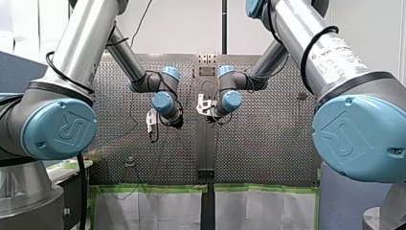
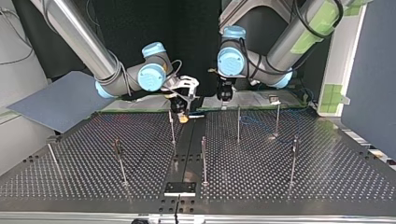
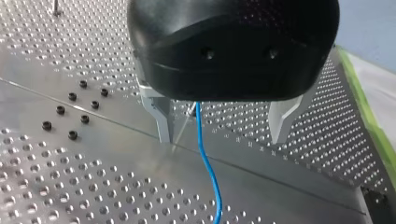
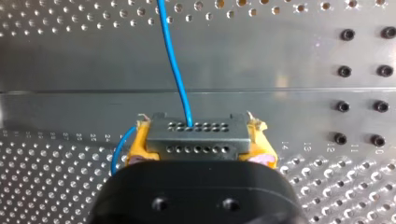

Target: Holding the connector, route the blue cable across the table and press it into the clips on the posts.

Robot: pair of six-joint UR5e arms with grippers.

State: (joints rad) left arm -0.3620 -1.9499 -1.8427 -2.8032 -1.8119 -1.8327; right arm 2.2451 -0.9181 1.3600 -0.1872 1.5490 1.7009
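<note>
Right gripper clenched on the connector, yellow pads at its 2 short ends. We log a grey rectangular block, long axis running pad to pad, with 2 rows of small round holes. Blue cable, thin and smooth, leaves the upper row and points ahead of the gripper over the perforated metal table. Left gripper released: bare metal fingers apart, cable passing between them, touching neither. Top view puts the connector low over the table's far middle, near a thin post.
</note>
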